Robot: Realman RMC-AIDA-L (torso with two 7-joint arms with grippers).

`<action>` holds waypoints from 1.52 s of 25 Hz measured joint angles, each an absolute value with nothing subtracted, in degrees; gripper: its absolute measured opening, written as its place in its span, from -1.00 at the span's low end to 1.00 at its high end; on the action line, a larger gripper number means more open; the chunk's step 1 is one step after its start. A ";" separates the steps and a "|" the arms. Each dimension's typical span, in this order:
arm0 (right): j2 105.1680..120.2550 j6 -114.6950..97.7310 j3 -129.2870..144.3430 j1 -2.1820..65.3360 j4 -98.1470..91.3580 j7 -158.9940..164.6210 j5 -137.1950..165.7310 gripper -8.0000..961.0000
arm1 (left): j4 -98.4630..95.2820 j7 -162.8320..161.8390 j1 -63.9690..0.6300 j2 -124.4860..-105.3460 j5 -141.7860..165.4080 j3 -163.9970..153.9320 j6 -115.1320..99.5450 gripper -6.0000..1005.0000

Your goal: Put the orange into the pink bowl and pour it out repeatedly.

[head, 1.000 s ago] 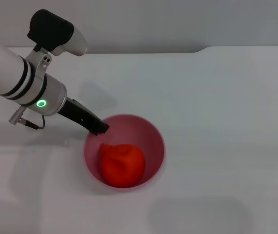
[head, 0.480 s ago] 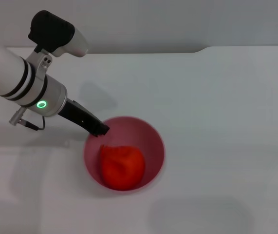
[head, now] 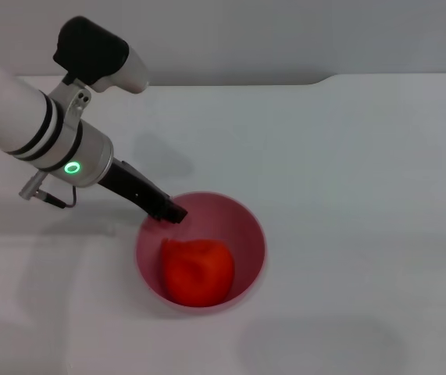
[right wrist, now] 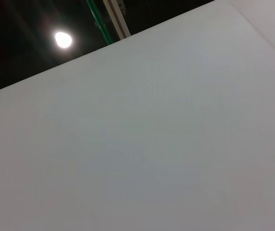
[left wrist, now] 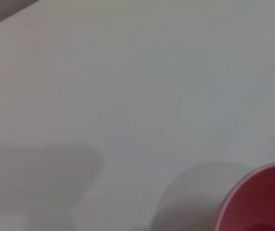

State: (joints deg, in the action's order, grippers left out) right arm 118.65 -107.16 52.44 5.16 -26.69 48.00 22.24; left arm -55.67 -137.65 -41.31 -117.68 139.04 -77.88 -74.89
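A plain white table fills most of the head view and carries no print, label or brand that can be read. From the upper left of the frame the left arm, a thick white tube with black bands and a small glowing green ring, slants down toward the middle. Its black left gripper ends at the upper left rim of the smooth, glossy pink plastic bowl; the tips meet that rim, though the view does not show clearly whether they are clenched on it or merely touching, so I cannot tell.

The pink bowl stands upright on the table, a little below and left of the frame's centre, unmarked. Inside it, lying on the bottom toward the lower left wall, is the small, lumpy bright red-orange toy mandarin.

In the left wrist view only a curved slice of the bowl shows at the lower right corner.

The right gripper appears in no view.
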 joint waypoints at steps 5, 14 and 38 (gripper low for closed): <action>118.64 -107.16 52.36 5.18 -26.54 48.00 22.24 0.37 | -62.13 -137.69 -40.53 -117.76 138.41 -77.17 -78.12 -0.10; 118.55 -106.94 52.28 5.79 -26.20 47.98 22.21 0.37 | -83.44 -134.35 -35.52 -117.89 123.45 -70.61 -79.73 0.35; 118.59 -98.68 46.40 7.77 -18.09 27.92 25.22 0.37 | -44.25 -18.96 -9.48 -118.70 3.14 -85.22 -62.45 0.59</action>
